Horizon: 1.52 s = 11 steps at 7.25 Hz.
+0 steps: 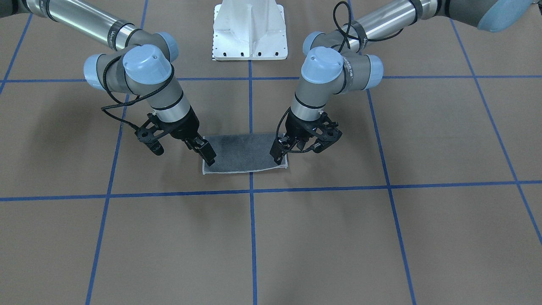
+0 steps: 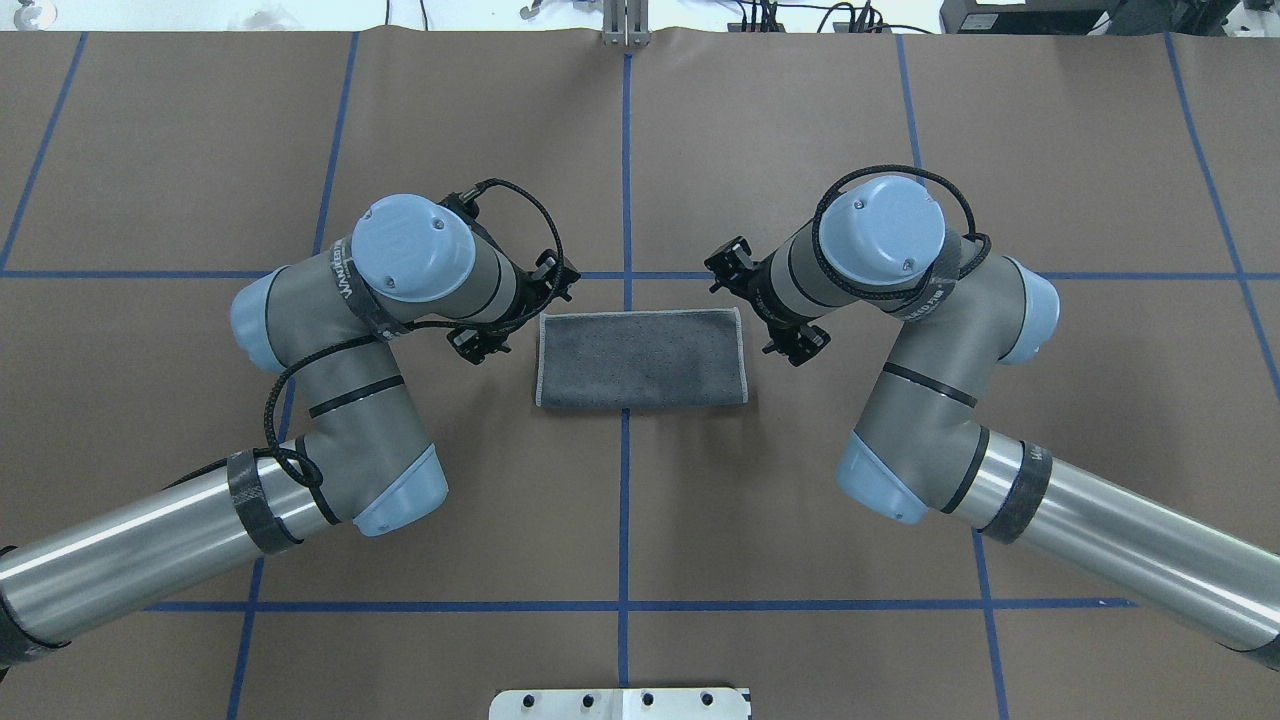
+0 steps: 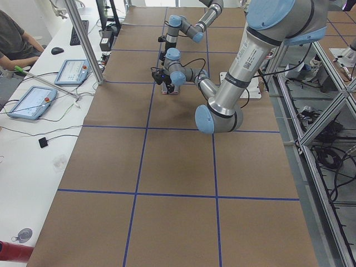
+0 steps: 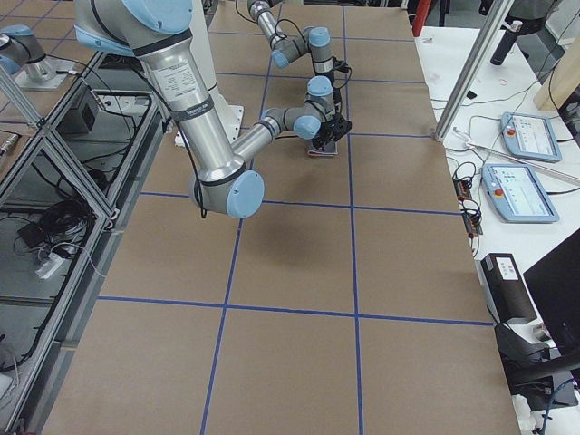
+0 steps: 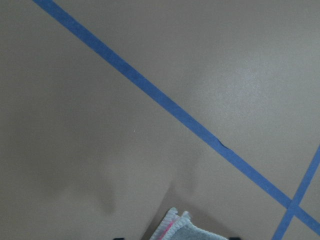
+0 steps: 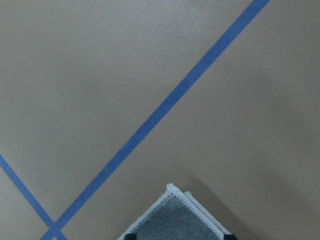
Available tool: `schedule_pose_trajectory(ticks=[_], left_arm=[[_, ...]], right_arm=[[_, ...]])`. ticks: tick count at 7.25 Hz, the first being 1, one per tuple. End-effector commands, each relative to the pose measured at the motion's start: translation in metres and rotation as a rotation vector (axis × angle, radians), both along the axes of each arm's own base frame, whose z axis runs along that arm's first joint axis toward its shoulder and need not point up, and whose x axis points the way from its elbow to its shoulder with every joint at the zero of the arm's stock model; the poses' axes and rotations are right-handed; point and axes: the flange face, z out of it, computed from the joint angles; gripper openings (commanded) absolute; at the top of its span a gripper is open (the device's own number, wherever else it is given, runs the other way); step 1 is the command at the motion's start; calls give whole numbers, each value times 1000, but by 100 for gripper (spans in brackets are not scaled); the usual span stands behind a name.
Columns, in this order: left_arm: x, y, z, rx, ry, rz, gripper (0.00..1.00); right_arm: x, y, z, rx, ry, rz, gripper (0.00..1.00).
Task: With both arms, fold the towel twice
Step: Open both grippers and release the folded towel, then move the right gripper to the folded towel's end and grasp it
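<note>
While the towel (image 2: 640,358) lies folded once, grey face up, on the brown counter (image 2: 640,520), it spans the gap between the two grippers. At one short end the left gripper (image 1: 280,153) has its fingers open above the far corner, where the left wrist view shows two hem layers and a pink edge. At the opposite end the right gripper (image 1: 206,153) is likewise open above its far corner. A blue tape line (image 2: 624,480) runs under the towel's middle.
</note>
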Motion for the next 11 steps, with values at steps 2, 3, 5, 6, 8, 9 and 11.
schedule_pose_trajectory(ticks=[2, 3, 5, 6, 8, 9, 11], left_arm=[[-3, 0, -1, -1, -1, -1, 100], [-3, 0, -1, -2, -2, -1, 100], [-3, 0, -2, -2, -1, -2, 100], [-3, 0, -2, -2, -1, -2, 100], [-3, 0, 0, -4, -2, -3, 100], [-3, 1, 1, -6, -2, -4, 100], [-4, 1, 1, -8, 0, -6, 100]], right_arm=[[2, 51, 18, -5, -5, -57, 98], [-8, 61, 20, -35, -2, -59, 78], [-26, 77, 26, -85, -2, -58, 68], [-28, 78, 25, -86, -3, -60, 68], [-27, 74, 26, -86, 0, -52, 62], [-27, 73, 27, -86, 3, -51, 61], [-29, 72, 28, -85, 7, -47, 59]])
